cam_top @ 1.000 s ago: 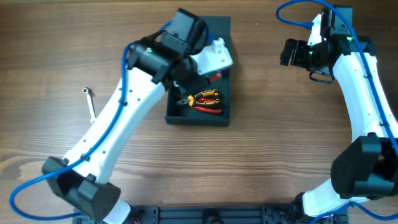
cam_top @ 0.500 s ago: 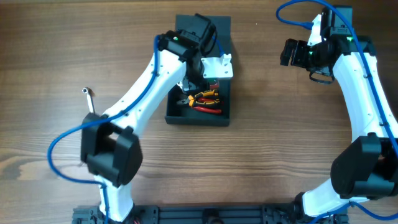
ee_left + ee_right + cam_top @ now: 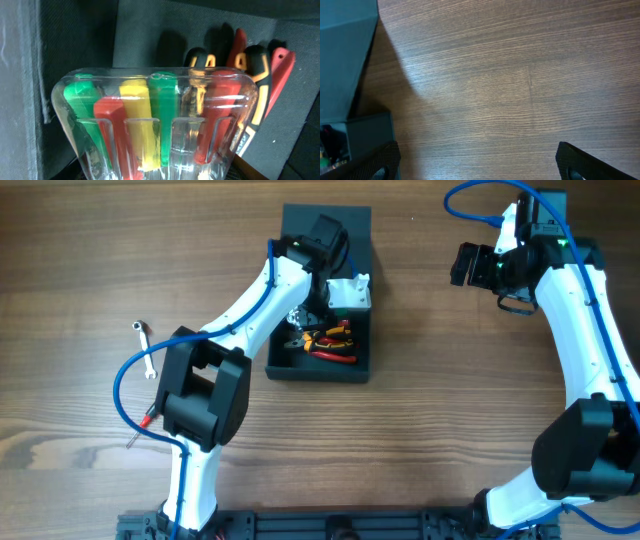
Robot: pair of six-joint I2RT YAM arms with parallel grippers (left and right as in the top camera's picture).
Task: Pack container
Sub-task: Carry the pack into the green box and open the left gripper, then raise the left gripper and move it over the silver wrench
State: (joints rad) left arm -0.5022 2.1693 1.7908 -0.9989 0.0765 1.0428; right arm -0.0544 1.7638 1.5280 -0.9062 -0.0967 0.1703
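Container (image 3: 318,369): dark square box, lid flap open toward far side, centre-top of wood table (image 3: 450,410). Seen also at left edge of right wrist view (image 3: 345,50).
Contents: pliers (image 3: 330,345), red and yellow-black handles, on box floor.
Left gripper (image 3: 305,318): down inside container. Clear screwdriver pack (image 3: 155,125) with green, red and yellow handles fills wrist view; fingers hidden, cannot tell grip.
Right gripper (image 3: 465,265): over bare table, right of container, fingers (image 3: 570,161) wide apart, nothing between.
Wrench (image 3: 146,346): on table, well left of container.
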